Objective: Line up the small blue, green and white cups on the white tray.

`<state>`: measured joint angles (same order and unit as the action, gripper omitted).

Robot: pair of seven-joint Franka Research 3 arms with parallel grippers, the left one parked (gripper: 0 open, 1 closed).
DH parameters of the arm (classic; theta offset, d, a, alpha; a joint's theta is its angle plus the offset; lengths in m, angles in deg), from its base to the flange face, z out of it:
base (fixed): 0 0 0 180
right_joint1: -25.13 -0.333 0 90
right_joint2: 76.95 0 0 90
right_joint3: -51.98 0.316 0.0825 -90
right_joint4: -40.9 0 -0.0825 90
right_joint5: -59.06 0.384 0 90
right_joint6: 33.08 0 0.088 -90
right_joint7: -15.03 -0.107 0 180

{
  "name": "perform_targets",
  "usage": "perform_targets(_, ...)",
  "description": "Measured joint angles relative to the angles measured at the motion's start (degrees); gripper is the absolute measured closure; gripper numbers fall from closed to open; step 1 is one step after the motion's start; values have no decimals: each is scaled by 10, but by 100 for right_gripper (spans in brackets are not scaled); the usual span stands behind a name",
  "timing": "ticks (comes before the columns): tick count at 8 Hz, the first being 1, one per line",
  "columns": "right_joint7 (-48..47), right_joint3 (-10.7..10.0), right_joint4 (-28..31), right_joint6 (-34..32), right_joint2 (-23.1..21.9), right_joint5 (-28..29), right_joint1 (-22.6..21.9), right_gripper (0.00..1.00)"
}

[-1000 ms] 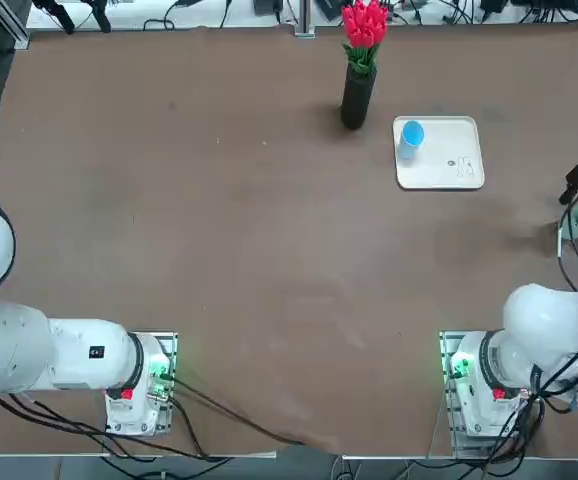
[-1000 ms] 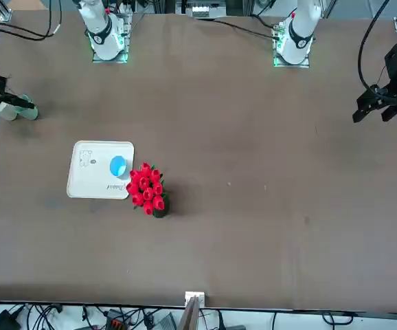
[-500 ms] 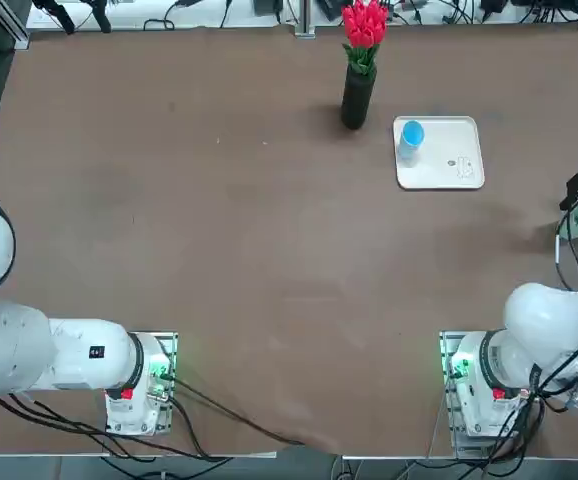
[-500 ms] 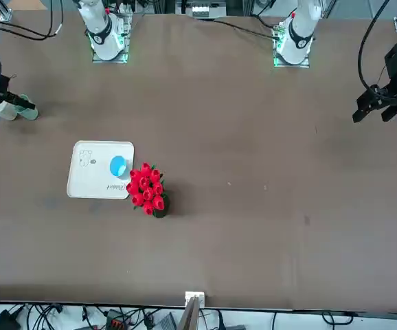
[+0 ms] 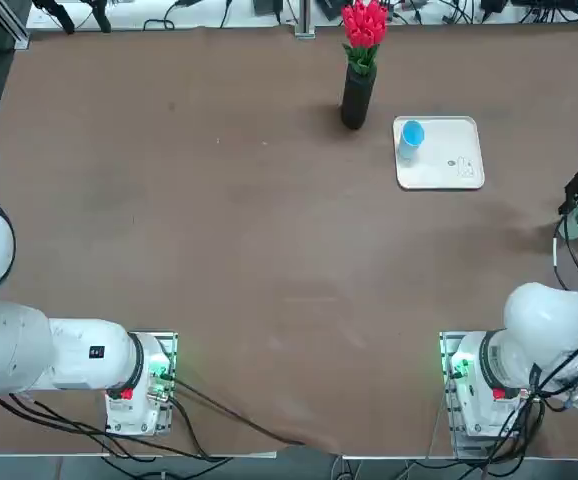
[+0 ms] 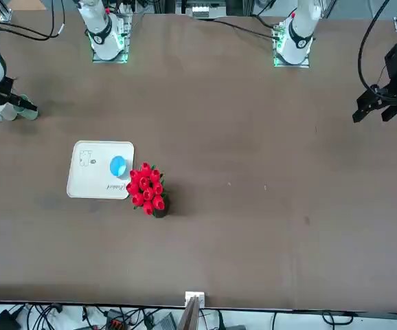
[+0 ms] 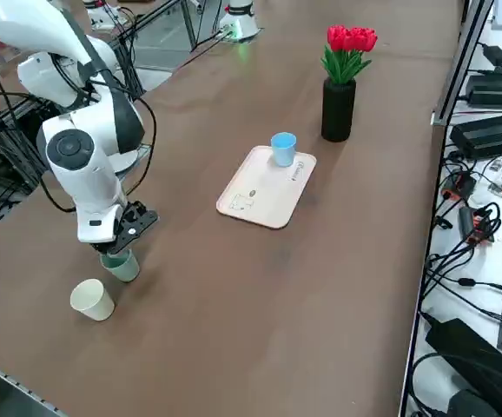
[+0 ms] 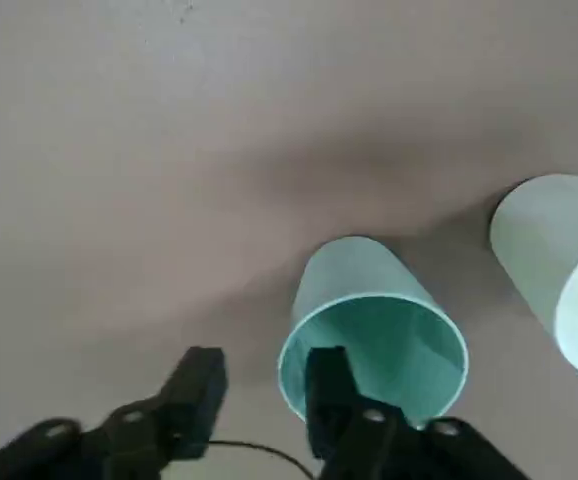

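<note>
Wrist view: right gripper (image 8: pixel 259 385) now down at the green cup (image 8: pixel 372 335), jaws apart, one finger outside its rim.
We see it has dropped lower; the grasp looks next. Blue cup (image 5: pixel 410 135) sits on the white tray (image 5: pixel 449 172); white cup (image 7: pixel 92 300) waits on the desk (image 5: pixel 219 220).

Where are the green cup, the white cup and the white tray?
green cup (image 8: pixel 374 345): right wrist view, inside of its mouth.
white cup (image 7: pixel 92 300): right side view, its side wall.
white tray (image 5: pixel 449 170): top view, bare floor.

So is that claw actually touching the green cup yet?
Cannot tell. In the wrist view one finger overlaps the green cup's rim, but no view shows contact or a gap; the right gripper looks open.
</note>
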<state>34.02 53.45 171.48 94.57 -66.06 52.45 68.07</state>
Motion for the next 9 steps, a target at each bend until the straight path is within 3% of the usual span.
perform_targets(1,0,0,0,2,1,0,0,73)
perform_targets(6,-1,0,1,21,18,0,4,79)
perform_targets(8,-7,0,-2,23,16,0,7,97)
perform_targets(9,-26,2,-4,17,7,0,7,97)
